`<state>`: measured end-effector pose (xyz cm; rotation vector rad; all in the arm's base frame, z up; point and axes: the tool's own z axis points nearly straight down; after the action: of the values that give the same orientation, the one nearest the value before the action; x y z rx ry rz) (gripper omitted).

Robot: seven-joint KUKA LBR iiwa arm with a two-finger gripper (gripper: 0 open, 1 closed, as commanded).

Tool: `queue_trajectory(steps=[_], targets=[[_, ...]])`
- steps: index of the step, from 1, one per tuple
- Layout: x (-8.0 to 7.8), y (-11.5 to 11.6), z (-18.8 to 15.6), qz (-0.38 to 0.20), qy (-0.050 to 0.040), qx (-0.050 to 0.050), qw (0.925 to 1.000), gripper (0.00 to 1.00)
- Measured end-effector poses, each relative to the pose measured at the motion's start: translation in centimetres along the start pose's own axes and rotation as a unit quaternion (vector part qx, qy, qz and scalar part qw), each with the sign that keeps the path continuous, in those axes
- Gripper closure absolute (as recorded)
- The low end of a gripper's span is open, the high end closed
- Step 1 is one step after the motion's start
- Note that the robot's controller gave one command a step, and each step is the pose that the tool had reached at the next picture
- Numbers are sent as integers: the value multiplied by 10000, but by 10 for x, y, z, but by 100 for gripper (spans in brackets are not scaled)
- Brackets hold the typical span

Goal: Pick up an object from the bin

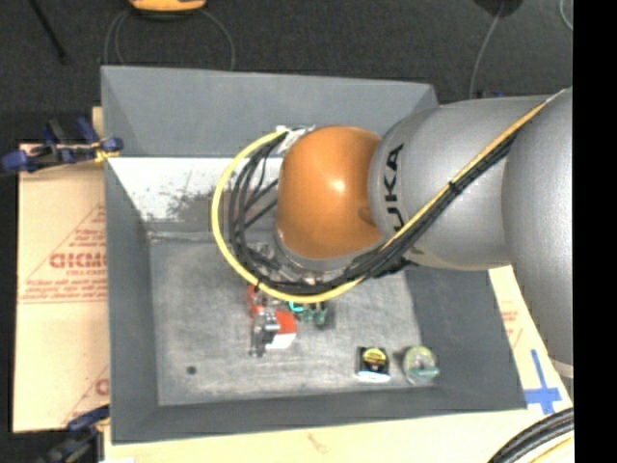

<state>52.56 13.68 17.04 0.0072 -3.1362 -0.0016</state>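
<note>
Down near the middle of the bin (127,307), in the camera view, you see the tool (258,340) low over the floor beneath the arm's orange cover (323,191). A small red and white object (281,333) lies right against it, with a small green thing (316,313) just beside. You cannot tell how far the tool is open, or whether it has hold of anything. Toward the bin's front right, a black and yellow piece (372,362) and a round clear piece (420,363) lie side by side.

The gripper (260,338) hung low over the bin (174,379) floor. A red-and-white block (282,335) lay just beside it, a green piece (316,313) near, and a yellow case (373,363) and a disc (420,363) well apart.
</note>
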Motion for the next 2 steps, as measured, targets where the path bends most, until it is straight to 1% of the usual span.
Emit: queue_trajectory(steps=[1, 2], targets=[[-12, -28, 47, -103, -80, -14, 9999, 0], [-22, -38, 51, -424, -148, -15, 9990, 0]])
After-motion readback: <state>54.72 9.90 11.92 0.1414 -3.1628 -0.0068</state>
